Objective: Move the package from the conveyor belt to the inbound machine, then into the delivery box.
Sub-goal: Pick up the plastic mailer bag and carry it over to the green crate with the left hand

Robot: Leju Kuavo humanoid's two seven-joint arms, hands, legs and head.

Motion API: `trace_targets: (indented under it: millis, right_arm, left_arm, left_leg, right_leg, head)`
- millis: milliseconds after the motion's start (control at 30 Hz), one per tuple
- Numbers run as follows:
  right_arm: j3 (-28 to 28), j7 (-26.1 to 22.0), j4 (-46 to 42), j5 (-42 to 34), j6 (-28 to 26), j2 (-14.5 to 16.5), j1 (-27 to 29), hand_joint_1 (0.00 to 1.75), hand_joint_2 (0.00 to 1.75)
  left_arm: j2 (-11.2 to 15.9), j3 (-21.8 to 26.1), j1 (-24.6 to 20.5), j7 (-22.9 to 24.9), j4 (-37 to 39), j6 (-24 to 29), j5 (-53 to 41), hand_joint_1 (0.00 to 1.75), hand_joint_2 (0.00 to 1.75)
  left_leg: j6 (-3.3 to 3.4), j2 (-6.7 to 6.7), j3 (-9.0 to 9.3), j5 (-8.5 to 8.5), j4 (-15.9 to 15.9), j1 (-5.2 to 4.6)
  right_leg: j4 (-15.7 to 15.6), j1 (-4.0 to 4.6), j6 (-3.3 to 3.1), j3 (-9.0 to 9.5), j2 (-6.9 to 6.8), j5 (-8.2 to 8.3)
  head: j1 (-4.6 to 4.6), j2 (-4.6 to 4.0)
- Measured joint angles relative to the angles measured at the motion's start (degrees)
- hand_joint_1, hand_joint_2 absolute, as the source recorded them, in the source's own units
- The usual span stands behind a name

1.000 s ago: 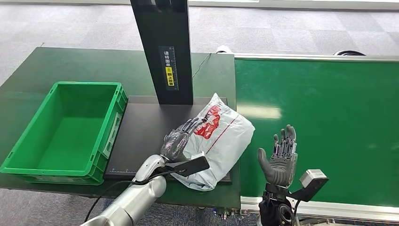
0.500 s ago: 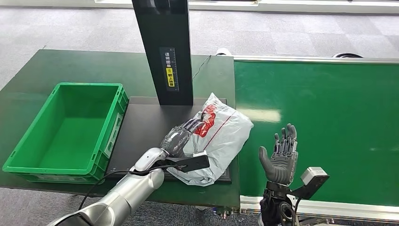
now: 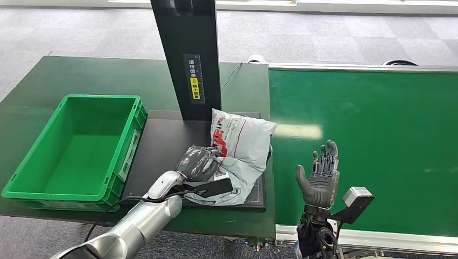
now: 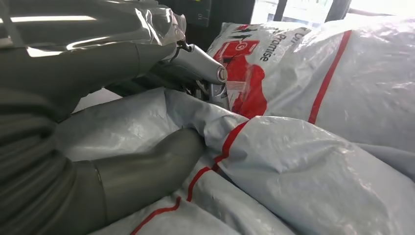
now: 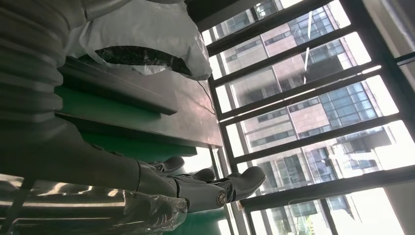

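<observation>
The green conveyor belt [image 3: 372, 145] runs along the right of the dark bench [image 3: 108, 75], where the empty green delivery box [image 3: 75, 148] sits left of the black inbound machine [image 3: 162, 151]. The white package [image 3: 240, 143] lies crumpled on the machine's plate. The left hand [image 3: 197, 163] grips its near edge, fingers [image 4: 195, 61] curled in. The right hand [image 3: 320, 181] hovers over the belt, fingers spread, holding nothing.
</observation>
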Motion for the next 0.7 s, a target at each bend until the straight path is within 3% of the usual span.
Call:
trace_targets:
  millis: [267,700]
  right_arm:
    - [0.01,0.00,1.40,-0.01,-0.22,0.00,-0.44,0.00,1.75]
    - [-0.03,-0.10,2.81,-0.20,-0.40,0.00,-0.50,0.00,1.75]
  left_arm:
    - [0.59,3.96,6.59,-8.94,-7.61,10.57,10.28,1.75,1.75]
    - [4.44,12.12,16.63,-17.63,-32.65,17.18,26.98,1.75,1.75]
  left_leg:
    - [0.00,0.00,-0.28,0.01,0.00,0.00]
    - [0.00,0.04,-0.57,0.00,0.01,0.00]
  right_leg:
    - [0.00,0.00,0.00,-0.32,0.01,0.00]
    - [0.02,0.00,0.00,-0.61,0.02,0.00]
  head:
    - [0.00,-0.01]
    - [-0.01,-0.01]
